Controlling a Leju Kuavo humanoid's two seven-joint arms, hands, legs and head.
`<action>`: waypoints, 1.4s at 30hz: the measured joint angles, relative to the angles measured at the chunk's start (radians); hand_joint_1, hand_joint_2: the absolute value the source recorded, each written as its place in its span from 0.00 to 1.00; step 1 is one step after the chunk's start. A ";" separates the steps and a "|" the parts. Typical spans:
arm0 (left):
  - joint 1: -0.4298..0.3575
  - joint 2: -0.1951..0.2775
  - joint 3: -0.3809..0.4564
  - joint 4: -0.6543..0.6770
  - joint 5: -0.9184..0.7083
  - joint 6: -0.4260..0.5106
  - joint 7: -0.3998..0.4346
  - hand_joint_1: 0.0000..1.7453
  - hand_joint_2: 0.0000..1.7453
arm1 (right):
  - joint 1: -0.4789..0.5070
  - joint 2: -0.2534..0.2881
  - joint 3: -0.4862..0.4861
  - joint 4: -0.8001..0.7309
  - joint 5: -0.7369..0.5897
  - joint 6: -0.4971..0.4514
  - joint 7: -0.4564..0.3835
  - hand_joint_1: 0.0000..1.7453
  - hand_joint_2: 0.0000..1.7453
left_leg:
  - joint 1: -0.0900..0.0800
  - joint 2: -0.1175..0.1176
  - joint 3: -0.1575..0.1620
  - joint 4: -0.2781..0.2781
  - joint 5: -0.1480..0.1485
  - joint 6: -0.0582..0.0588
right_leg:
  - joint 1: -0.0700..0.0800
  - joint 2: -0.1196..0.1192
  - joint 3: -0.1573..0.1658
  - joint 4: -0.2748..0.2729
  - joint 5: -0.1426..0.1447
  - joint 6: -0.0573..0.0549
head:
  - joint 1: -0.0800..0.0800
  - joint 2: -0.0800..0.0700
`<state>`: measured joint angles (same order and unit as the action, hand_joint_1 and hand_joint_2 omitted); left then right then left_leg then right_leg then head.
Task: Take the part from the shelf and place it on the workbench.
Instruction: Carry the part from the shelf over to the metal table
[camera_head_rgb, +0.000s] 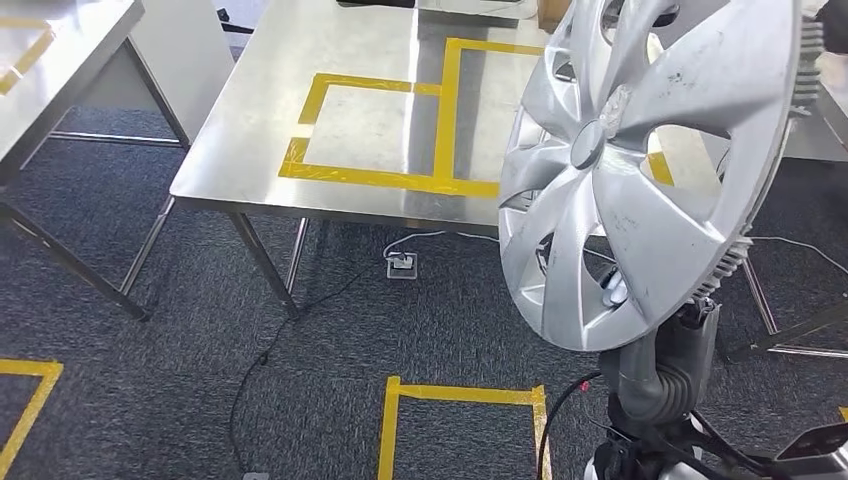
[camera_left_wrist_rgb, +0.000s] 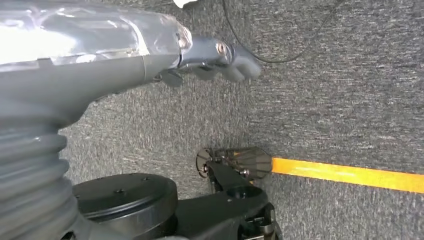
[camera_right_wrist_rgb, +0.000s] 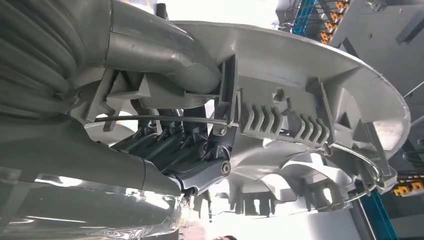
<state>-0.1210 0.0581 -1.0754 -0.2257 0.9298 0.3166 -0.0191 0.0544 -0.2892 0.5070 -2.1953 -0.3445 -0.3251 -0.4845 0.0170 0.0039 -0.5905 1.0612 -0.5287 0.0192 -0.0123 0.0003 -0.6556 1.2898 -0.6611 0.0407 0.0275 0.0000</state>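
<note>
The part is a silver multi-spoke hubcap (camera_head_rgb: 640, 160), held upright and tilted at the right of the head view, covering the workbench's right side. My right hand (camera_head_rgb: 672, 350) grips its lower rim from below and behind. In the right wrist view the dark fingers (camera_right_wrist_rgb: 185, 145) wrap the rim of the hubcap (camera_right_wrist_rgb: 310, 80), whose ribbed back and wire ring face the camera. The steel workbench (camera_head_rgb: 260, 130) lies ahead, marked with yellow tape outlines (camera_head_rgb: 380, 178). My left hand (camera_left_wrist_rgb: 200, 57) hangs over the grey carpet, fingers stretched out and holding nothing.
A second steel table (camera_head_rgb: 50, 70) stands at the far left. A floor socket (camera_head_rgb: 402, 265) and a black cable (camera_head_rgb: 270, 350) lie on the carpet under the workbench's front edge. A yellow tape square (camera_head_rgb: 460, 395) marks the floor near my feet.
</note>
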 joint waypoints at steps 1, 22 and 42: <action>0.000 0.000 0.000 0.000 0.000 0.000 0.003 0.00 1.00 | 0.001 0.000 -0.002 0.000 0.000 0.001 0.000 1.00 1.00 | -0.001 0.000 0.009 0.000 -0.007 0.000 | 0.000 0.000 -0.026 0.027 0.010 -0.002 | 0.005 0.000; -0.001 -0.006 0.000 0.000 -0.002 -0.001 -0.002 0.00 1.00 | 0.001 0.010 -0.013 0.001 -0.002 0.007 -0.002 1.00 1.00 | -0.008 0.000 -0.041 0.009 0.054 -0.032 | 0.012 0.001 0.157 -0.283 0.106 -0.038 | -0.025 0.000; -0.006 -0.012 0.000 0.000 -0.003 -0.002 0.004 0.00 1.00 | -0.001 0.016 -0.018 0.005 0.000 0.010 -0.001 1.00 1.00 | -0.004 -0.002 0.042 0.006 -0.055 -0.040 | 0.007 -0.001 0.068 -0.275 0.174 -0.044 | 0.010 0.000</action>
<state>-0.1265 0.0463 -1.0754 -0.2258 0.9270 0.3143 -0.0152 0.0539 -0.2733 0.4894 -2.1907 -0.3448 -0.3147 -0.4851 0.0134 0.0014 -0.5482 1.0668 -0.5841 -0.0212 -0.0051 -0.0006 -0.5874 1.0152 -0.4874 -0.0035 0.0376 0.0000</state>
